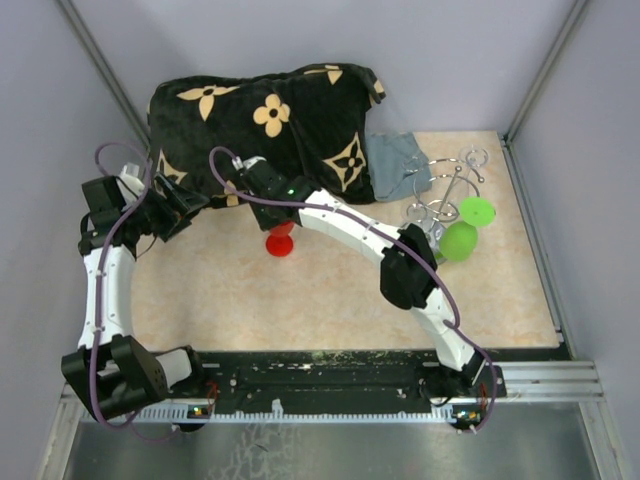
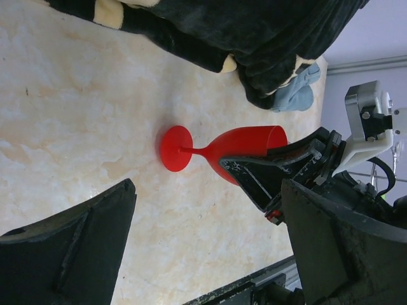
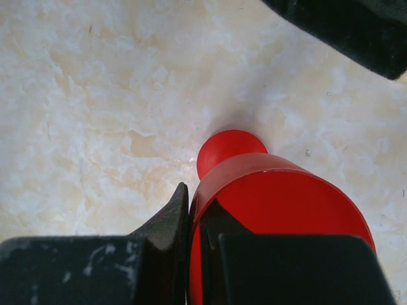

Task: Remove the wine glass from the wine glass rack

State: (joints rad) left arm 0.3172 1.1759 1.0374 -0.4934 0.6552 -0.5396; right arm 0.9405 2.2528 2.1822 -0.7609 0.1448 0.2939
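Observation:
A red wine glass [image 1: 280, 241] stands upright with its foot on or just above the table, left of centre. My right gripper [image 1: 268, 208] is shut on its rim, one finger inside the bowl and one outside. The right wrist view shows the red bowl [image 3: 286, 203] pinched at my right gripper [image 3: 197, 219]. My left gripper [image 1: 193, 208] is open and empty, to the left of the glass; in its wrist view the red glass [image 2: 245, 147] lies beyond my left gripper [image 2: 210, 254]. The silver wire rack [image 1: 447, 195] stands at the right with a green wine glass [image 1: 460, 240] on it.
A black cushion with tan flower shapes [image 1: 265, 115] lies across the back of the table. A grey-blue cloth [image 1: 395, 160] lies between the cushion and the rack. Grey walls close in on the left, right and back. The table's front edge runs along the arm bases.

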